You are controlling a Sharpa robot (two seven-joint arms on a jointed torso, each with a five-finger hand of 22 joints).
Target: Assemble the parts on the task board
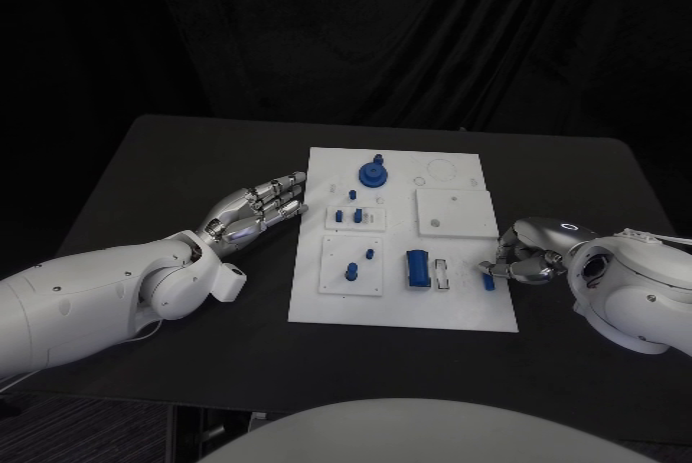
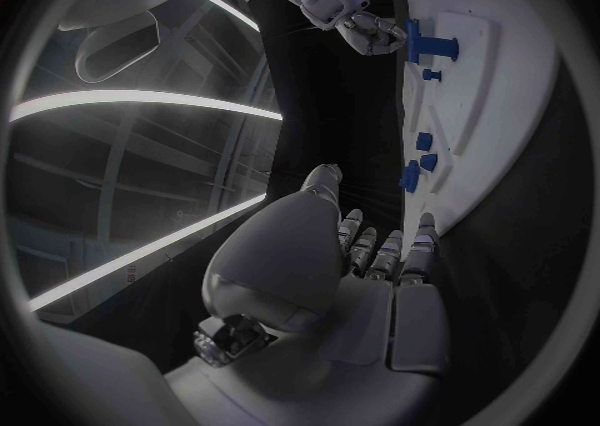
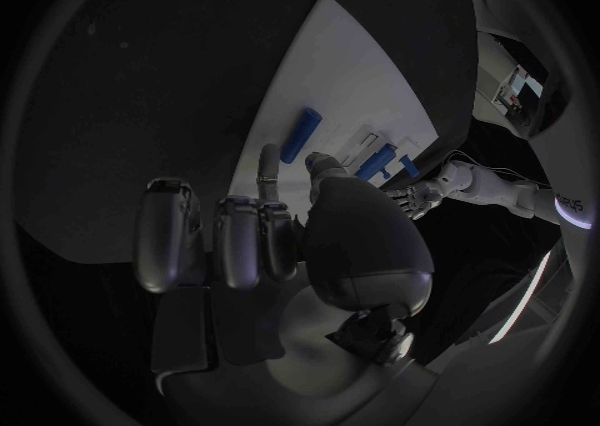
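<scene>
Matte black table [image 1: 173, 163], flat white task board [image 1: 462, 318]; L hand [image 1: 260, 208] fingers spread, R hand [image 1: 526, 253] curled empty.

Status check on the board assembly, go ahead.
Left hand open, flat beside the task board. Right hand at the board's right edge, fingers curled by a small blue part; grip unclear. Nothing blocking.

The task board [image 1: 325, 308] is sitting mid-frame on the table [image 1: 173, 163]. A round knobbed part [image 1: 374, 173] is standing at the board's top, left of centre. Below it two small pegs [image 1: 348, 215] are standing side by side, then two more pegs [image 1: 361, 263] lower left. A bigger block part [image 1: 415, 268] is lying lower centre. The left hand [image 1: 260, 209] is resting just off the board's left edge; the right hand [image 1: 522, 258] is sitting at its right edge, beside a small part [image 1: 488, 280].
</scene>
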